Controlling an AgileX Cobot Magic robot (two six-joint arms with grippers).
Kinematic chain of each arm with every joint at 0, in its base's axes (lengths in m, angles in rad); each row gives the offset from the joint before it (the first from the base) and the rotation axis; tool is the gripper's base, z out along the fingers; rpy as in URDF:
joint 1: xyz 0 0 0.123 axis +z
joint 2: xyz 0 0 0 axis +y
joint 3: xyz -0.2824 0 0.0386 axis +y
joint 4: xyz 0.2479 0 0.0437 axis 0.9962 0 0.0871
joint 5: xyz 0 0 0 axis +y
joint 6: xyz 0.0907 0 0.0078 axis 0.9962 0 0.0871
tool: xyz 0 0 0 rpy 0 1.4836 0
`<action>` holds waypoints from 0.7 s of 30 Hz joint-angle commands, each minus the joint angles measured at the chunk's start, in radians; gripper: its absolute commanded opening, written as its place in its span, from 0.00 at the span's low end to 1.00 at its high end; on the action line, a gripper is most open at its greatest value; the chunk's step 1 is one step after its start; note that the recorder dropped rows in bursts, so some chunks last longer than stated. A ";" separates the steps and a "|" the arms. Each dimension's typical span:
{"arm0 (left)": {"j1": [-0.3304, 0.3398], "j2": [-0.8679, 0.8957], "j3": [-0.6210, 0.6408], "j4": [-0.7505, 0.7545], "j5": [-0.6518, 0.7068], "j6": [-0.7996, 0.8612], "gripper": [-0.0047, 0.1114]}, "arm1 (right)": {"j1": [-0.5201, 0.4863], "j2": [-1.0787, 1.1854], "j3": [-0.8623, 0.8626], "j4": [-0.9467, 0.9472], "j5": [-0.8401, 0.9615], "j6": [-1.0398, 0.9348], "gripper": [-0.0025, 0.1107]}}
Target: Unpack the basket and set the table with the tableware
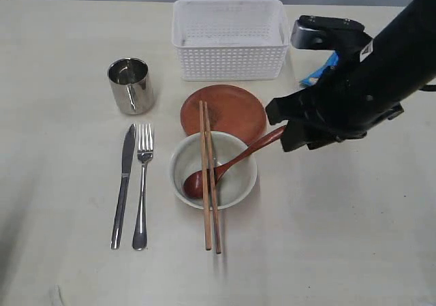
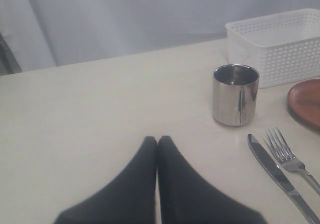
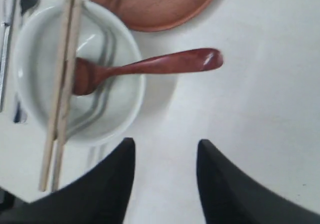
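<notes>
The white basket (image 1: 231,64) stands at the back of the table (image 1: 340,238). In front of it lie the brown plate (image 1: 235,112) and the off-white bowl (image 1: 178,157), with the chopsticks (image 1: 208,197) across the bowl and the wooden spoon (image 1: 231,164) resting in it. The steel mug (image 1: 129,84), knife (image 1: 124,183) and fork (image 1: 142,183) are to the left. My right gripper (image 3: 165,144) is open and empty, just off the end of the spoon's handle (image 3: 210,59). My left gripper (image 2: 157,140) is shut on nothing, over bare table short of the mug (image 2: 235,94).
A blue crisp bag (image 1: 320,71) lies to the right of the basket, partly hidden behind my right arm. The left arm does not show in the exterior view. Bare tabletop stretches along the front and the right side.
</notes>
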 commanded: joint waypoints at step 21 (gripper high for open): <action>0.002 -0.003 0.002 -0.009 -0.001 0.000 0.04 | 0.196 0.153 0.116 0.071 -0.265 0.245 0.46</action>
